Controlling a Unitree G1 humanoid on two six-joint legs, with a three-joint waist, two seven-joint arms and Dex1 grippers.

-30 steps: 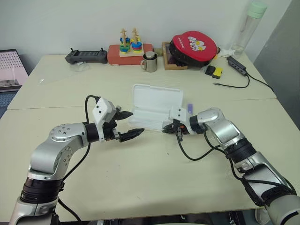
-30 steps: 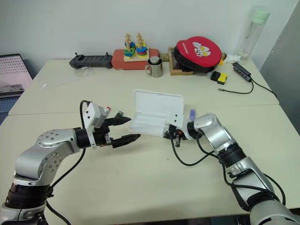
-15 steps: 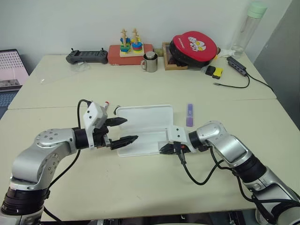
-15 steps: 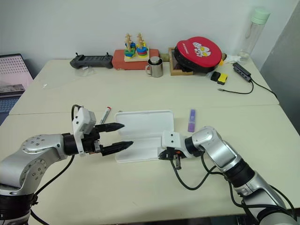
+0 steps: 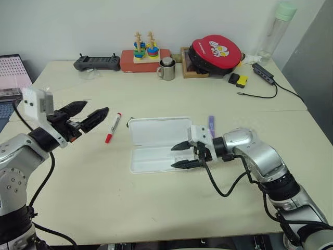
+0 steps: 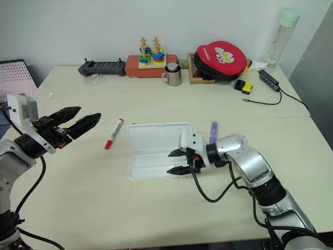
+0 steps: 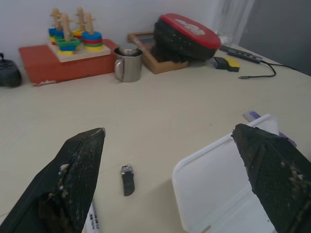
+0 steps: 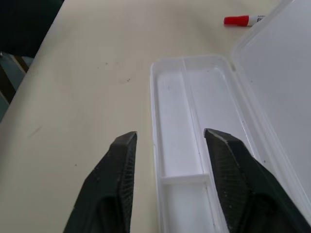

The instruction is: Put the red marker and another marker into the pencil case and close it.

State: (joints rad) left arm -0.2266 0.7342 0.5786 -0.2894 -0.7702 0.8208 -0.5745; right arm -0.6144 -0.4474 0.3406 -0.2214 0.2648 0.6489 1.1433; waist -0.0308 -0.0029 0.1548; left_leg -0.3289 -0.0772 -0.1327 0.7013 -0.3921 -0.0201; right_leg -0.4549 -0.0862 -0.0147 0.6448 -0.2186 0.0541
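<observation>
Right gripper [image 6: 176, 161]: fingers now parted, released from case [image 6: 156, 151], hovering at its near right end. Case: since a second ago, laid open flat, tray empty. Left gripper [image 5: 87, 113]: spread wide, swung out left, holding nothing. Red marker [image 5: 112, 127]: on table left of case. Purple marker [image 5: 210, 124]: beside case's right end. Loading not yet begun.

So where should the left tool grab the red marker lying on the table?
Mid-barrel, from above: the red marker lies flat with bare table on both long sides, left of the open pencil case, so the left tool can straddle its white barrel crosswise.
</observation>
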